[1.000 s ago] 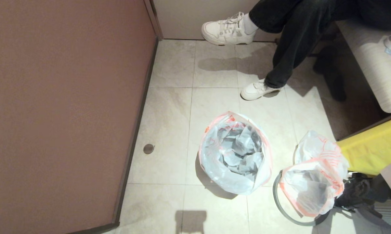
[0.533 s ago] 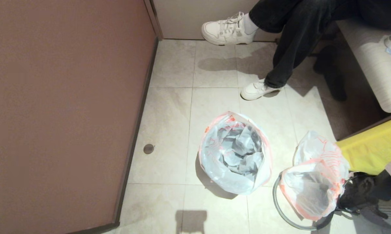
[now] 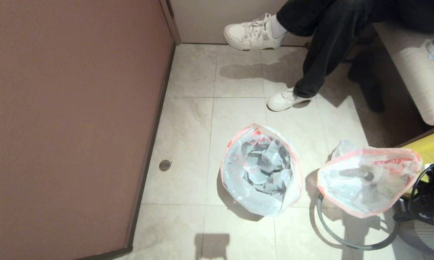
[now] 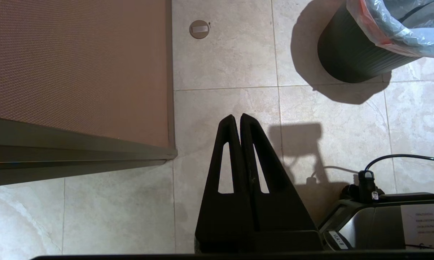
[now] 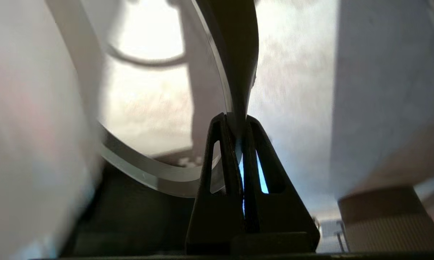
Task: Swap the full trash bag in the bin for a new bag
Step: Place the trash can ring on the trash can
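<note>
The bin (image 3: 262,211) stands mid-floor, a small dark tub (image 4: 350,54). The new bag (image 3: 262,173) lines it, plain crumpled film with a pink-red edge (image 4: 368,21) folded over the rim. To its right the full trash bag (image 3: 368,180) hangs off the floor, mouth spread wide, a round cup shape showing inside. The thin grey hoop (image 3: 354,245) sits off the bin, under that bag. My right gripper (image 3: 399,213) is at the hoop's right side, shut (image 5: 235,119) on the hoop's thin band (image 5: 148,177). My left gripper (image 4: 237,116) is shut and empty above bare floor.
A brown partition (image 3: 76,126) walls off the left, its corner (image 4: 168,153) close to my left gripper. A seated person's white shoes (image 3: 285,99) and dark legs (image 3: 321,47) are behind the bin. A yellow object (image 3: 433,148) and a bench (image 3: 415,68) stand right. A floor cap (image 3: 165,165).
The bag on the right has risen and spread wide open. The grey hoop has shifted right and up with it. My right arm has drawn back toward the right edge.
</note>
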You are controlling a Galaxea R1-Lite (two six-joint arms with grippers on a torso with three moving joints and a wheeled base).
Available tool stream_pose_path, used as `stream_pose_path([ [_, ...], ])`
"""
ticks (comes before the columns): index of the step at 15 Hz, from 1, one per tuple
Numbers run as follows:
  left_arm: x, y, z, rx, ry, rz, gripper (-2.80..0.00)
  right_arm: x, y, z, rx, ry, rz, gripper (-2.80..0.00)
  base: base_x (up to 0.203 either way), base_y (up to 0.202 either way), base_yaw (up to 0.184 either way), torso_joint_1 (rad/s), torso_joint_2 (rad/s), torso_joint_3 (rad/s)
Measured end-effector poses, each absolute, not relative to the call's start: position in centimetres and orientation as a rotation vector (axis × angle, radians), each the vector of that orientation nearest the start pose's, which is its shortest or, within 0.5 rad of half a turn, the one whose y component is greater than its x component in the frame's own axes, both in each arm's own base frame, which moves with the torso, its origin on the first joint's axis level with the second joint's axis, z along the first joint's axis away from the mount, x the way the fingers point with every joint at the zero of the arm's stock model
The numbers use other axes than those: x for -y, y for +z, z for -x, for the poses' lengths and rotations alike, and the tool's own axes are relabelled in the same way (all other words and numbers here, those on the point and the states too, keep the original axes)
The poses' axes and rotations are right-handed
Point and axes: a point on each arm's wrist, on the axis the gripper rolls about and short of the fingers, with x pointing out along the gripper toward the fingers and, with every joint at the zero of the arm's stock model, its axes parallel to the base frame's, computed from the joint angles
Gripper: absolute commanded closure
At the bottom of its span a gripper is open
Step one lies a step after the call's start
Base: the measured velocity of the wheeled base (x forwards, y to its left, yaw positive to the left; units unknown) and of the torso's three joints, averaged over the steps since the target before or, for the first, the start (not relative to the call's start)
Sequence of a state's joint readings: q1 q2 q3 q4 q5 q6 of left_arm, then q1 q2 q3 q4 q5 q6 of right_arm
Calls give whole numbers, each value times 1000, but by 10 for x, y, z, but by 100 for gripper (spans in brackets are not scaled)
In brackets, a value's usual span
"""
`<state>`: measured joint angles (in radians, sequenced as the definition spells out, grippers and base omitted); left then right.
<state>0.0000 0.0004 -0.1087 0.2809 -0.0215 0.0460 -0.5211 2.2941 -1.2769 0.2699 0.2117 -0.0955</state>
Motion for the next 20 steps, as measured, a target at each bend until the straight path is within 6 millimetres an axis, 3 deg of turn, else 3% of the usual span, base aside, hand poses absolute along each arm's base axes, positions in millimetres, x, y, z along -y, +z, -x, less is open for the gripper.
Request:
stream_pose_path([
  [4, 0, 76, 34, -172, -25, -44, 0, 154, 110, -278, -1346, -196, -441, 0, 0, 0, 0, 0, 0, 0],
  [6, 0, 76, 34, -172, -25, -44, 0, 133, 140, -242, -1440, -185, -481, 0, 0, 0, 0, 0, 0, 0],
  [8, 0, 76, 34, -172, -25, -44, 0, 113, 163, -208, -1476, -186, -502, 0, 0, 0, 0, 0, 0, 0],
  [12, 0, 76, 34, -172, -25, -44, 0, 84, 200, -154, -1337, -222, -481, 0, 0, 0, 0, 0, 0, 0],
  [16, 0, 76, 34, -172, -25, -44, 0, 64, 228, -122, -1161, -196, -456, 0, 0, 0, 0, 0, 0, 0],
  [20, 0, 76, 34, -172, -25, -44, 0, 40, 247, -104, -976, 62, -494, 0, 0, 0, 0, 0, 0, 0],
])
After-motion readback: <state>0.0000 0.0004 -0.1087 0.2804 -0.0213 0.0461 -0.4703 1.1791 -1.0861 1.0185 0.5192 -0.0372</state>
